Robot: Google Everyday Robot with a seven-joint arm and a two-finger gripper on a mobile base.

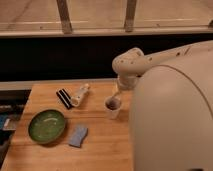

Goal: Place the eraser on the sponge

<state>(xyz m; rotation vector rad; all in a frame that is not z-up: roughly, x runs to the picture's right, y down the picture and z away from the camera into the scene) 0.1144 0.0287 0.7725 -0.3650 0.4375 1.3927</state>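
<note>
While the eraser (63,98) lies left of centre, apart from the sponge (78,136), my gripper (116,96) hangs at the cup (113,108).
I can't tell its grip; swinging away carelessly could tip that cup.

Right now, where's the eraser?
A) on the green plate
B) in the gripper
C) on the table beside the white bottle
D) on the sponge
C: the eraser lies on the table next to the white bottle, apart from the sponge; the gripper is over by the cup, not at the eraser.
</note>
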